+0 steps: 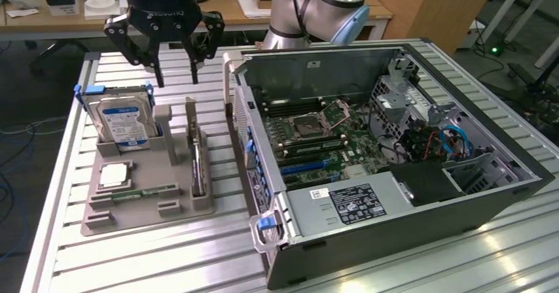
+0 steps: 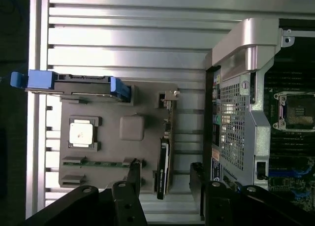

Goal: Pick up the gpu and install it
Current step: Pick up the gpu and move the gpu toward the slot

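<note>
Far left of the exterior view: slatted aluminium table (image 1: 65,188) carrying a grey parts tray (image 1: 162,169). At the tray's back, hard drive (image 1: 125,121) upright in a pocket, its lower edge hidden by the pocket wall. In front of it, a square processor (image 1: 114,174) lying flat and a narrow green memory stick (image 1: 144,191) standing on its long edge.

Along the tray's right side: the gpu (image 1: 198,170), standing on its long edge in a slot between grey posts and seen edge-on, so the face of the board is hard to make out. In the wrist view, the gpu (image 2: 164,162) as a thin dark strip, with a silvery bracket (image 2: 171,94) at the end nearer the hard drive.

Upper left of the exterior frame, over the tray's back half: gripper (image 1: 175,77), upper body cut off by the frame edge, jaws spread wide, holding nothing and touching nothing. In the wrist view, gripper (image 2: 165,171) with one finger on either side of the gpu's line, apart from it.

Centre to right: open computer case (image 1: 393,241) on its side, motherboard (image 1: 323,136) exposed.
</note>
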Available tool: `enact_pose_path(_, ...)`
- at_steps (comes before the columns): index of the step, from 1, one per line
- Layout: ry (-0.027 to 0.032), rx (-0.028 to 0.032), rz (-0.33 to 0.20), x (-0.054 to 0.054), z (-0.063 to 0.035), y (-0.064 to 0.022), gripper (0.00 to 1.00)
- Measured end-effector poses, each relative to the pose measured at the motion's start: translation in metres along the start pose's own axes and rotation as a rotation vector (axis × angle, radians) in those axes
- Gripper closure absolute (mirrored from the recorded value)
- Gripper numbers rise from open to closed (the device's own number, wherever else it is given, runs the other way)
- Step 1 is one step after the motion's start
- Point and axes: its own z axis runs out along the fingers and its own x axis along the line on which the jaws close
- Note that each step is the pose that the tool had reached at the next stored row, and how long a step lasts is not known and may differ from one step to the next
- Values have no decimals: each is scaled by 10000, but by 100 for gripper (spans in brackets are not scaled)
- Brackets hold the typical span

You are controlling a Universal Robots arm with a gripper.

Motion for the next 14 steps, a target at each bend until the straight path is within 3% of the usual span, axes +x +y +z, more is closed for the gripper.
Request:
enact_pose_path(4,69,42,-133,1,32,-30,47)
enact_pose_path(14,74,48,-170,-4,111,-145,47)
